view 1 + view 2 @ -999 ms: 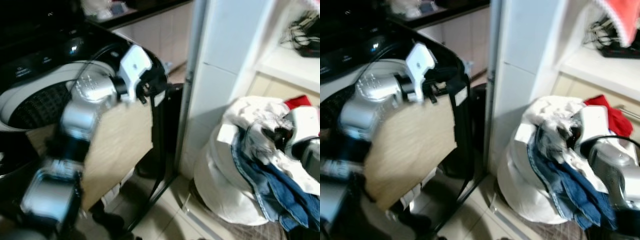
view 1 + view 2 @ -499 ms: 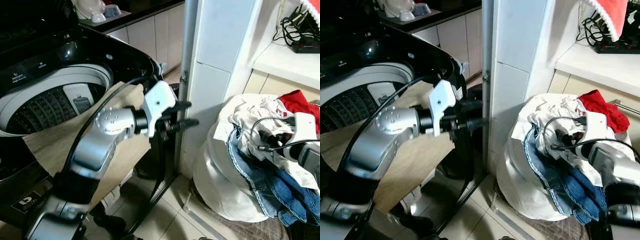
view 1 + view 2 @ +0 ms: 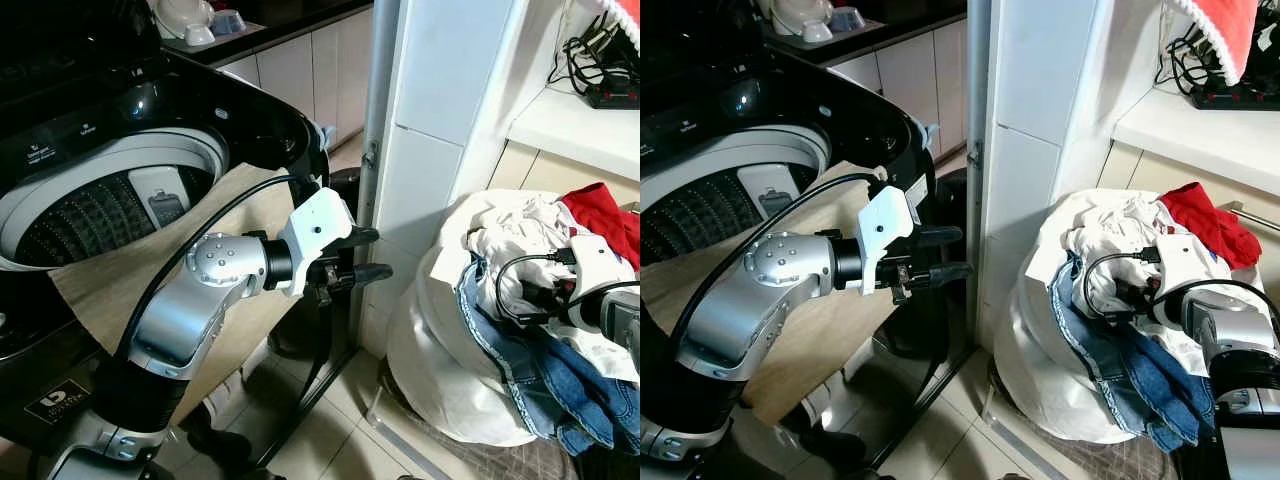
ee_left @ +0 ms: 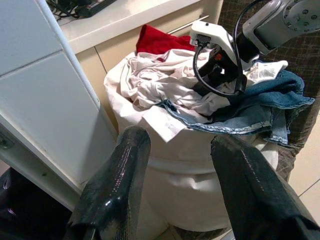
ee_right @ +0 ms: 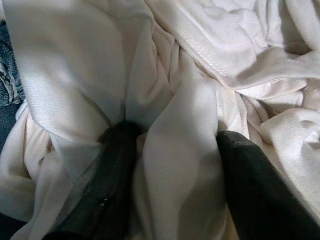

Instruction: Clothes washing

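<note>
A white laundry bag [image 3: 445, 350] stands on the floor at the right, heaped with a white garment [image 3: 505, 235], blue jeans [image 3: 545, 375] and a red garment [image 3: 600, 205]. My right gripper [image 5: 175, 185] is pushed into the white garment, its fingers [image 5: 112, 170] spread open with folds of cloth between them. The black top-loading washing machine [image 3: 110, 190] stands at the left with its drum uncovered. My left gripper [image 3: 372, 256] hovers open and empty between the washer and the bag, pointing at the bag [image 4: 175, 165].
A tan panel [image 3: 130, 300] leans against the washer's front. A white tiled pillar [image 3: 440, 120] rises just behind the bag. A shelf with a power strip and cables [image 3: 600, 80] is at the upper right. Bowls [image 3: 200, 20] sit on a far counter.
My left arm has swung from over the washer toward the laundry bag and dropped slightly. The right gripper has sunk deeper into the white garment. The view has steadied.
</note>
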You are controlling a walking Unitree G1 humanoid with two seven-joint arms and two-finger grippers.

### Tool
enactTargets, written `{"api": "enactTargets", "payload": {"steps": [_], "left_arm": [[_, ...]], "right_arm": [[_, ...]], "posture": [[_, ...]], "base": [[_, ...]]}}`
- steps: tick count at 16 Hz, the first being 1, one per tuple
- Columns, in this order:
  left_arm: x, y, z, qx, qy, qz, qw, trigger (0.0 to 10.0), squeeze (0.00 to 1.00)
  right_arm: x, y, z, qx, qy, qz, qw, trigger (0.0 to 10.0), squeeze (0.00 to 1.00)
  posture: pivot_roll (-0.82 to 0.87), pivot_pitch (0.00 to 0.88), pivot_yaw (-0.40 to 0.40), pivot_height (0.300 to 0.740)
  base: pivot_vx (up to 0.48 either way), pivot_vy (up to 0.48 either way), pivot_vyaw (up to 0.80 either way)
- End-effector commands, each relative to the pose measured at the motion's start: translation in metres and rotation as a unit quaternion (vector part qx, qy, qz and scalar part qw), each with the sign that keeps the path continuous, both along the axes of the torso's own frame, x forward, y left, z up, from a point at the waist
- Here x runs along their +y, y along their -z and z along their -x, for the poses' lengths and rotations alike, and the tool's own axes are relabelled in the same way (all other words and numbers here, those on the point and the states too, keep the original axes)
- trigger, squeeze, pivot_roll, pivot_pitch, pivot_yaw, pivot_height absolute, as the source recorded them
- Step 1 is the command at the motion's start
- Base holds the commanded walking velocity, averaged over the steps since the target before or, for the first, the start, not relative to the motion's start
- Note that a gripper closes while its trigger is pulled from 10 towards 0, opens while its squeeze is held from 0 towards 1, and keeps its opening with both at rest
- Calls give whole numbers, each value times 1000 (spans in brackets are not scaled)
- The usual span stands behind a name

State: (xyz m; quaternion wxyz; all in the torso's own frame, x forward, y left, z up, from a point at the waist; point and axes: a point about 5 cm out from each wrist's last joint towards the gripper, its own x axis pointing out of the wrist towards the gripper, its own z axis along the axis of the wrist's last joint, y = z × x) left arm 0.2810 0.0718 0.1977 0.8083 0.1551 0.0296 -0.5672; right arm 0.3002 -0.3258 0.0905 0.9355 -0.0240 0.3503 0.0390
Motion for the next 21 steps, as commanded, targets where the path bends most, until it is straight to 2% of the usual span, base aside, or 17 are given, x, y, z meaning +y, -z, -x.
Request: {"api": "enactTargets", "payload": {"steps": [1,12,16,17,20,21], "left_arm": [[1,-2,0,-3,-4,0,1000,10000,0],[0,-2,3,11,-5,8,1000,10000,0],[1,-2,3,12,-11,9,1000,10000,0],[2,-2,3,9,-18,13,1000,10000,0],[5,-9,-5,-10,-52,30,998,10000,0],[6,-15,-9,-27,-72,44,996,10000,0]], "right_arm": [[-1,3,2,9,7,-11,1000,0,0],[-5,-1,-2,-8,8,-27,1000,0,0],[-6,-18,-8,-59,14,-77,995,0,0],[-6,-31,-10,-93,19,-115,989,0,0],[-7,-63,-10,-165,0,-158,974,0,0],[0,-90,-9,-220,-28,-206,953,0,0]], "posture": [[-133,0,70,740],[-132,0,60,740],[-131,2,55,740],[-131,1,52,740],[-129,2,47,740],[-128,3,44,740]], "base": [[0,0,0],[0,0,0],[0,0,0],[0,0,0],[0,0,0],[0,0,0]]}}
